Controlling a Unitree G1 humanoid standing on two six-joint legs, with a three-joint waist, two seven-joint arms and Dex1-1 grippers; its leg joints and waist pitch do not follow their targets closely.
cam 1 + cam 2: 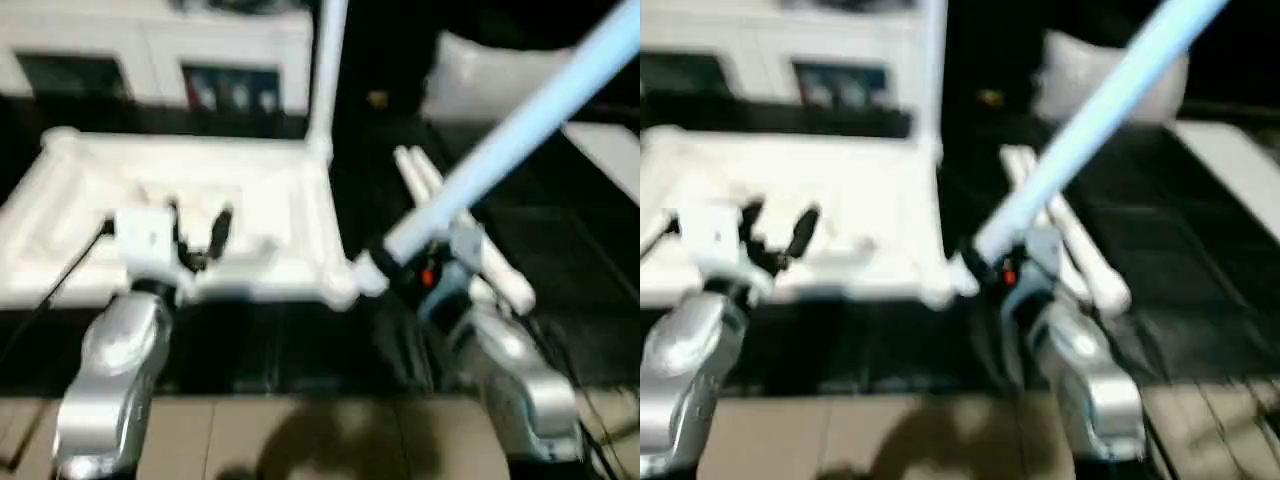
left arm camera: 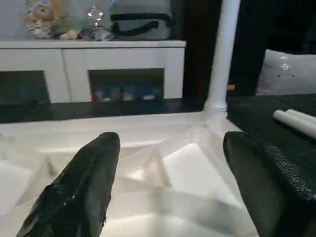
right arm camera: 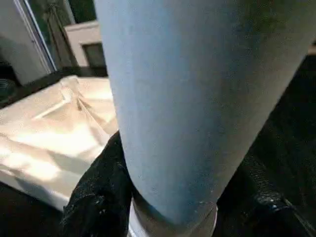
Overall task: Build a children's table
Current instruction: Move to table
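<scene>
The children's table top (image 1: 265,175) lies upside down on the black work table, ribbed underside up. One white leg (image 1: 327,70) stands upright in its far right corner socket. My right gripper (image 1: 425,265) is shut on a second leg (image 1: 520,125), which slants up to the right. That leg's lower end sits just beside the near right corner socket (image 1: 343,287). In the right wrist view the held leg (image 3: 187,98) sits between the black fingers (image 3: 94,197). Two loose legs (image 1: 420,175) lie to the right. My left gripper (image 1: 200,235) hovers open over the top's near edge, holding nothing.
The black work table (image 1: 570,240) extends to the right, with its front edge just before my forearms. A white cabinet (image 1: 150,50) stands behind it, and a grey cushion (image 1: 480,70) lies at the back right. A thin black cable (image 1: 60,275) runs by my left arm.
</scene>
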